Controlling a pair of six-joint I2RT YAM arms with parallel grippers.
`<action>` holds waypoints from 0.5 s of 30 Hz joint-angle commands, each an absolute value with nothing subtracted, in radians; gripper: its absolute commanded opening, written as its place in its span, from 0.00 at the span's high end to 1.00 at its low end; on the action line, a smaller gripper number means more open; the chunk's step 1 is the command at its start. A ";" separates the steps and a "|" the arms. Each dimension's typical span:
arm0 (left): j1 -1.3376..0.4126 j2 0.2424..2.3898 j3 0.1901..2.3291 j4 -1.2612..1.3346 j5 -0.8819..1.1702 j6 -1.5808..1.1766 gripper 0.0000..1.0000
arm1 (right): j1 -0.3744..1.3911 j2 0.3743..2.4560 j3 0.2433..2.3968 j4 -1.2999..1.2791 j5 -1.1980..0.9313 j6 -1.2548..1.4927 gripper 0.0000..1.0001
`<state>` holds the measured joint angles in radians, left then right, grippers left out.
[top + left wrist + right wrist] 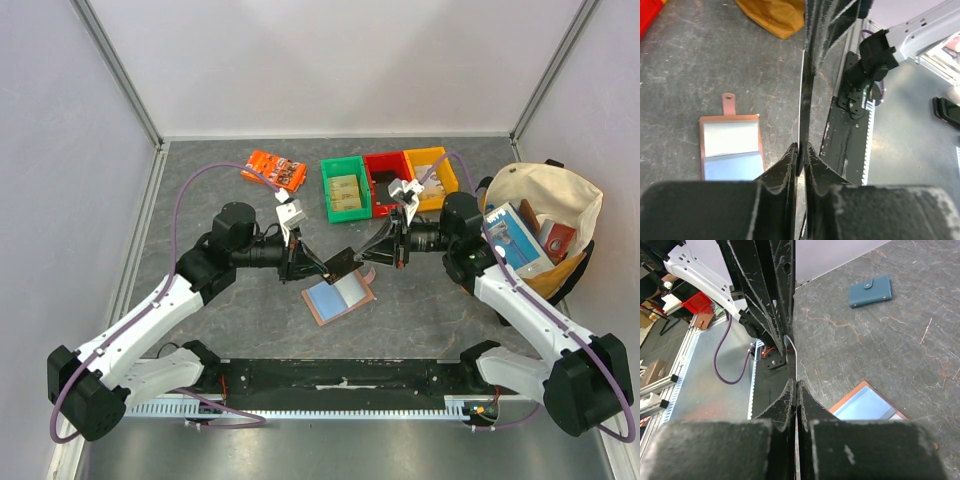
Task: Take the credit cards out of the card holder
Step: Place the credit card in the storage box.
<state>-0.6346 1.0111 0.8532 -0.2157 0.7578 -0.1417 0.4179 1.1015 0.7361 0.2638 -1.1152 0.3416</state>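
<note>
At table (430, 310) centre: card holder (338, 297) lies open, blue lining up, at 6 o'clock from dark credit card (341, 263). Right jaws pinched shut on that card, left jaws just opening at its opposite edge, mid-air. One card out, not yet set down. Cards left inside: cannot tell.

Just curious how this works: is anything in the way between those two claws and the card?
Nothing visible is. The left gripper is just letting go and the right gripper pinches the dark card, held in the air clear of the open card holder.
</note>
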 commanded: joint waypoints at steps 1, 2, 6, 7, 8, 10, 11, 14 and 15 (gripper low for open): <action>-0.634 1.003 0.913 -0.224 0.625 -0.112 0.72 | 0.423 1.114 0.795 0.210 -1.097 0.290 1.00; -0.632 1.003 0.923 -0.242 0.567 -0.112 0.60 | 0.423 1.117 0.801 0.201 -1.077 0.290 1.00; -0.620 0.976 0.940 -0.284 0.281 -0.107 0.24 | 0.411 1.137 0.828 0.155 -0.970 0.291 1.00; -0.618 0.965 0.939 -0.284 0.218 -0.104 0.21 | 0.405 1.144 0.844 0.135 -0.938 0.288 1.00; -0.617 0.950 0.937 -0.284 0.151 -0.100 0.19 | 0.397 1.149 0.859 0.114 -0.908 0.284 1.00; -0.612 0.916 0.922 -0.270 0.027 -0.092 0.17 | 0.381 1.164 0.897 0.046 -0.800 0.266 1.00; -0.612 0.895 0.911 -0.262 -0.042 -0.083 0.16 | 0.362 1.175 0.920 0.002 -0.748 0.249 1.00; -0.604 0.841 0.867 -0.224 -0.232 -0.064 0.09 | 0.319 1.213 1.006 -0.112 -0.548 0.230 1.00; -0.597 0.825 0.855 -0.210 -0.270 -0.063 0.07 | 0.302 1.230 1.037 -0.142 -0.505 0.235 1.00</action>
<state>-0.6144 0.8982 0.8898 -0.2749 0.0483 -0.1158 0.3557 1.1896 0.9039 0.0097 -0.7826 0.2699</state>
